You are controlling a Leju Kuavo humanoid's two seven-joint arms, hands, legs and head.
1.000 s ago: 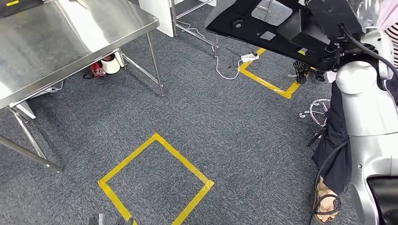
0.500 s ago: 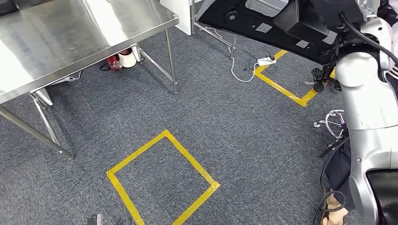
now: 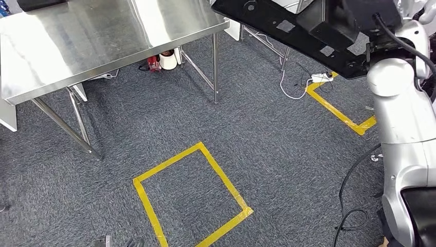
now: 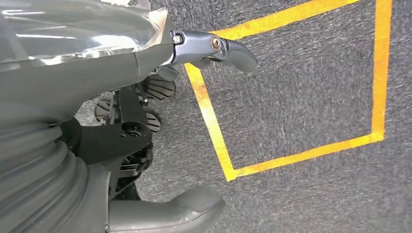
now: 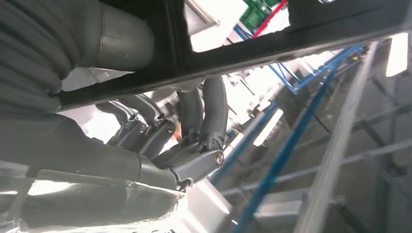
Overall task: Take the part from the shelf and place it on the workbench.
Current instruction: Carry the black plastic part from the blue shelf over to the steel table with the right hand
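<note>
While held aloft at the upper right of the head view, part [image 3: 288, 31]: black flat panel with cut-outs and grey patches, long axis slanting from upper left down toward the right arm [image 3: 406, 134], far end pointing over the workbench [image 3: 92, 41] corner, clear of its top.
Right hand [image 5: 189, 131]: fingers [image 5: 214, 107] curled up around a black bar of the part, gripping it from beneath.
Left hand [image 4: 160, 121]: hanging over the carpet [image 3: 247, 123], holding nothing, thumb [image 4: 184, 211] and fingers [image 4: 233, 48] apart.
Workbench: steel top, upper left, bare but for a dark item at its far edge; red object [image 3: 153, 63] and white roll [image 3: 167, 59] on the floor beneath.
Yellow tape square [image 3: 190, 198]: on carpet, low centre.
Second tape outline [image 3: 339, 110]: right, beside a white power strip [image 3: 322, 77] and its cable
</note>
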